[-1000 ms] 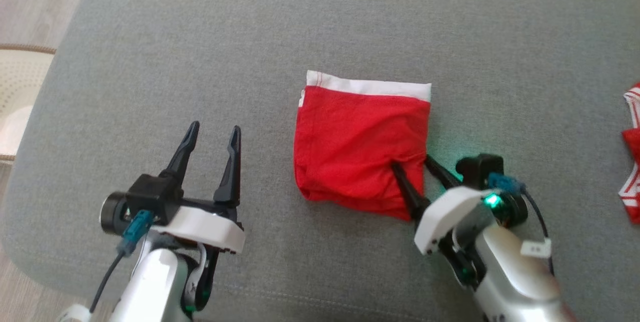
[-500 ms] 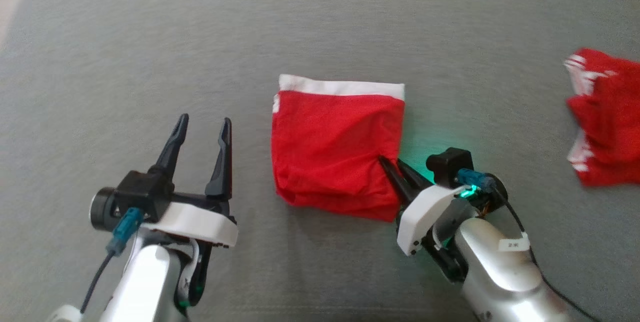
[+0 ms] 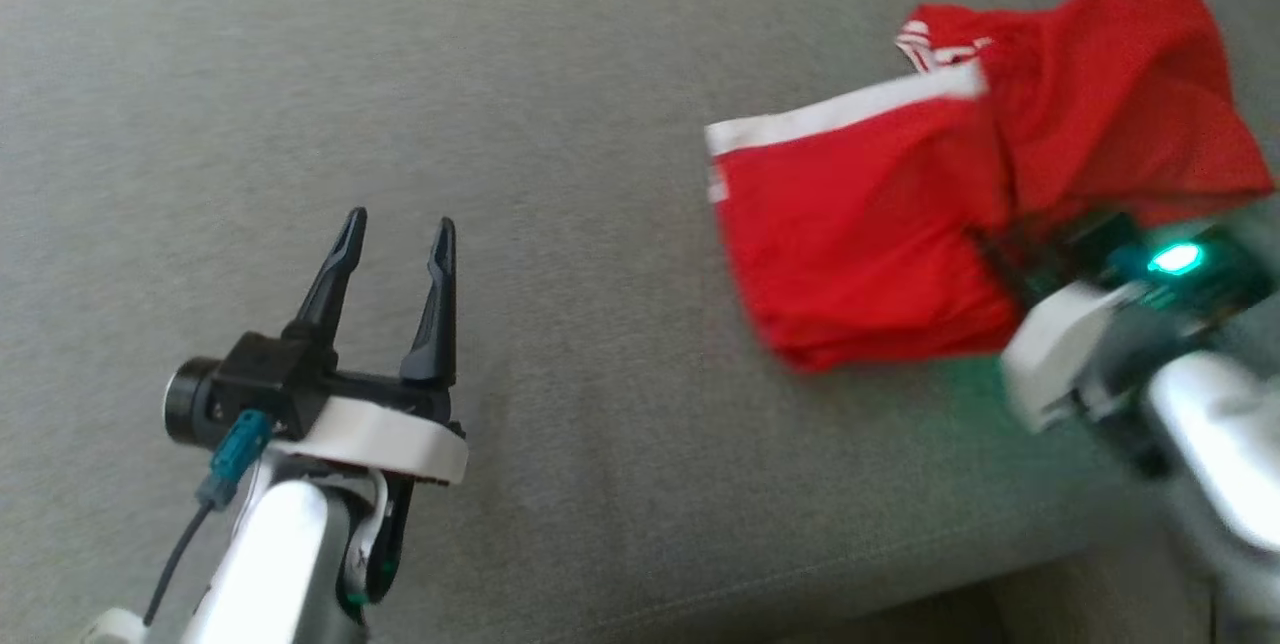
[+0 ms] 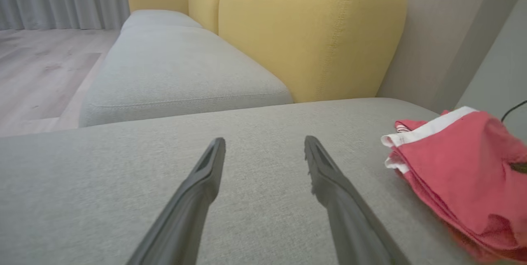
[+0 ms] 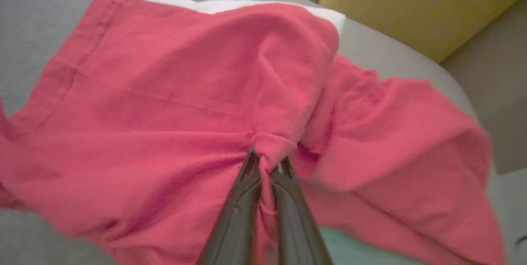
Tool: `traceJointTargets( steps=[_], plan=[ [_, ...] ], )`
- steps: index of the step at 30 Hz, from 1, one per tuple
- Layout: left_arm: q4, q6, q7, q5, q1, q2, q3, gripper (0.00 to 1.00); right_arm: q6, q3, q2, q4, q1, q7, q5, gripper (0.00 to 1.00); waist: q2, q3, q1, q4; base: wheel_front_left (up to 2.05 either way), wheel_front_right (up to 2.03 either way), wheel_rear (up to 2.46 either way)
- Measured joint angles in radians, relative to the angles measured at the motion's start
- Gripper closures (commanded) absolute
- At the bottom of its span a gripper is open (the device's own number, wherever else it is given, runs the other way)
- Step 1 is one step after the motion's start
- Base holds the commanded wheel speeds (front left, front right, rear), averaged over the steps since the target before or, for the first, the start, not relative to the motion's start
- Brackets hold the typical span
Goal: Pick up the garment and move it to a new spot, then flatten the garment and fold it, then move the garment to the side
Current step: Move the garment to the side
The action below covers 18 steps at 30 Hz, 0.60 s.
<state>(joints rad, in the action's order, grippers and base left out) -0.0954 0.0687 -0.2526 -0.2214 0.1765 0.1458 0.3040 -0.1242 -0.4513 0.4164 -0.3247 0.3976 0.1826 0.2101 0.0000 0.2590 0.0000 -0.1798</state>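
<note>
The right gripper (image 5: 267, 162) has its 2 dark fingers pressed together on a bunched pinch of the folded red fabric garment with a white band (image 5: 164, 92), at its near right edge. In the head view this gripper (image 3: 990, 249) is blurred, with a green light glowing on the wrist behind it. The garment (image 3: 850, 244) lies at the right part of the grey fabric sofa cushion (image 3: 500, 74), with the white band along its far side. Its right side touches a second, crumpled red garment with white stripes (image 3: 1100, 94), and the band's end overlaps that one.

The left gripper (image 3: 398, 224) is well apart from the garment, above the bare cushion at the lower left; its 2 fingers are spread and hold nothing. Beyond its fingers, the left wrist view shows a yellow padded backrest (image 4: 308, 30) and a pale wooden floor (image 4: 41, 63).
</note>
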Motion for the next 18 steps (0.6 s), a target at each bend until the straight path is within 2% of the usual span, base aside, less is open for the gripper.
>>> traceJointTargets(
  steps=[4,8,13,15,18],
  plan=[
    [0.005,-0.004,0.0,0.008,0.026,0.006,0.003,0.0,0.0,0.074,0.103,0.039,0.05,0.06,0.006,1.0,0.0,0.038,0.0001,-0.031,0.0,0.0,0.0],
    [0.008,-0.004,0.0,0.009,0.048,0.007,0.004,0.0,0.0,0.192,0.146,0.038,0.13,0.094,0.022,1.0,0.0,0.073,0.0001,-0.041,0.0,0.0,0.0],
    [0.007,-0.008,0.0,0.008,0.059,0.008,0.008,0.0,0.0,0.382,0.14,-0.063,0.18,0.121,0.039,1.0,0.0,0.109,0.0,-0.033,0.0,0.0,0.0],
    [0.006,-0.009,0.0,0.008,0.063,0.008,0.008,0.0,0.0,0.474,0.097,-0.118,0.187,0.125,0.067,1.0,0.0,0.122,0.0,-0.026,0.0,0.0,0.0],
    [0.005,-0.016,0.0,0.008,0.079,0.008,0.012,0.0,0.0,0.536,0.038,-0.208,0.188,0.119,0.088,1.0,0.0,0.144,0.0,-0.016,0.0,0.0,0.0]
  ],
)
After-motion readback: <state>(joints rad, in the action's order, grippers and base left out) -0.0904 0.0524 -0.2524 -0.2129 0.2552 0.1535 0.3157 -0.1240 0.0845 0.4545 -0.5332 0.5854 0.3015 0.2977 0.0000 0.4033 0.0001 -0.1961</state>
